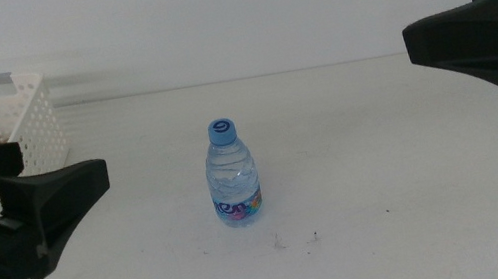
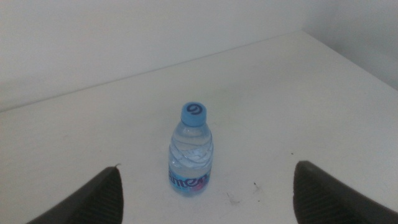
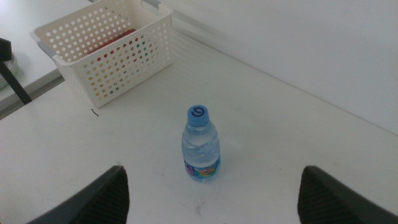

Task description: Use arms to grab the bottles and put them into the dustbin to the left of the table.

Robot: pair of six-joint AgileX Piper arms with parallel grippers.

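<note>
- The dustbin (image 1: 17, 117) sits at the far left of the table (image 1: 389, 187), behind the left gripper (image 1: 83, 177); something red shows through its perforated wall.
- Left gripper: jaws spread wide and empty, high over the table, aimed at the water bottle (image 1: 232, 175), which stands ahead of it and centred between its jaws in the left wrist view.
- The bottle stands upright, long axis vertical, blue cap up, touching neither gripper.
- The right gripper (image 1: 435, 37) hangs higher and farther off, jaws also parted and empty.
- Judgement: the left arm is nearer and better lined up for a side grasp.
</note>
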